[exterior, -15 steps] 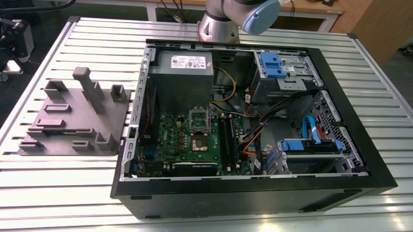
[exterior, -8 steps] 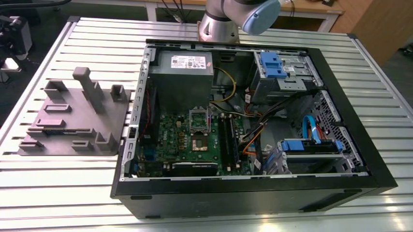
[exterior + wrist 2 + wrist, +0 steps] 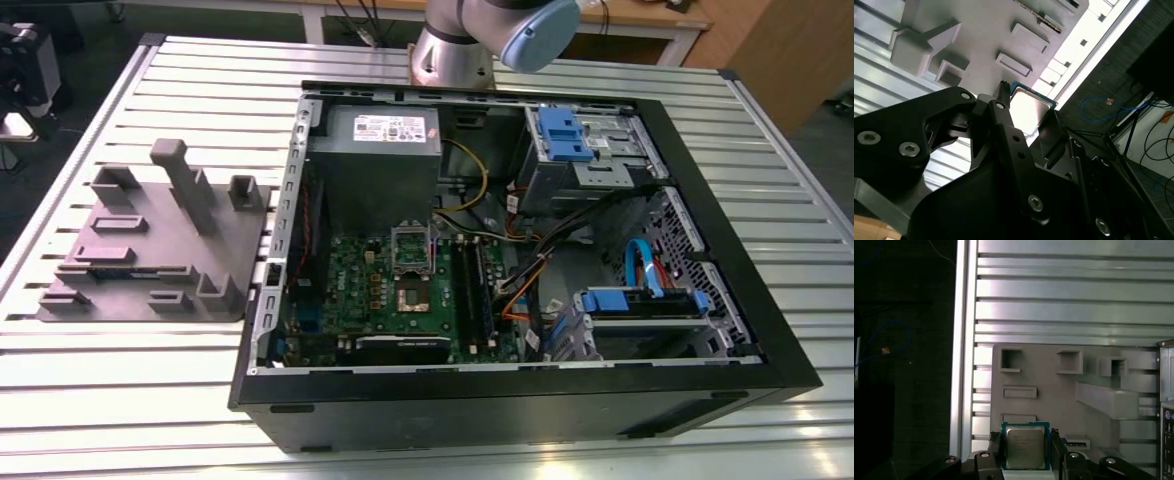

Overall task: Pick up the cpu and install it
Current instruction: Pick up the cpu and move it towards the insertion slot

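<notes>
Gripper (image 3: 1026,457): closed on the cpu (image 3: 1025,447), clamping two opposite edges, we judge so as to keep it flat with its metal top showing. Location: over the grey parts tray (image 3: 1054,400) on the slatted table (image 3: 1064,305), outside the computer case (image 3: 787,370). It is clear of the tray.

Cam layout: one high exterior, two at the wrist.
I get the exterior view from high up, angled down on the PC case (image 3: 521,260), arm base (image 3: 447,55) at 12 o'clock, grey fixture (image 3: 154,245) at 9. Both wrist views sit close behind the gripper (image 3: 1026,446), sharing the cpu (image 3: 1025,449) and that fixture.
</notes>
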### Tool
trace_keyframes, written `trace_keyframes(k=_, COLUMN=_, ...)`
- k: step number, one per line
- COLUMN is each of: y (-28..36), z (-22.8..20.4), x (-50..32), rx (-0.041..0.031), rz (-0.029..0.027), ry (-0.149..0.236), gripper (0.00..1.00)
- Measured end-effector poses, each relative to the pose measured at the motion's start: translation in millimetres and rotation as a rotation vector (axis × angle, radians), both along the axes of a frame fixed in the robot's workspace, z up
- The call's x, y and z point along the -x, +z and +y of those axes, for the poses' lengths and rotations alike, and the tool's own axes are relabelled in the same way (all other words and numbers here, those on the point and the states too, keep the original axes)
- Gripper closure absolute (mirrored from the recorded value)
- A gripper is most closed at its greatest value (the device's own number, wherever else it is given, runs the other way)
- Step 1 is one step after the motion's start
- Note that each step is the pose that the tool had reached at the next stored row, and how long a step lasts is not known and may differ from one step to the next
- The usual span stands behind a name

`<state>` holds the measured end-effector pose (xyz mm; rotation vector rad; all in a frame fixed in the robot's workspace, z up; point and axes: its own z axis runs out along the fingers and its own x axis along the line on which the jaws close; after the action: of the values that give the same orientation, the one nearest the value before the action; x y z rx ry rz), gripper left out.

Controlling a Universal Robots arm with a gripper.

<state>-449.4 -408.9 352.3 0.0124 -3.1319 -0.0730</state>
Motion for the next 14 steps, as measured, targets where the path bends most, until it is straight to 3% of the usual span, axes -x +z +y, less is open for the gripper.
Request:
trace_keyframes(k=9, y=9.2, z=0.0, x=0.0, rx=0.0, rz=0.0001, ry=0.0, gripper=0.53)
trace_keyframes(k=14, y=17.5, z=0.0, x=0.0, rx=0.0001, rz=0.0001, ry=0.0, gripper=0.53)
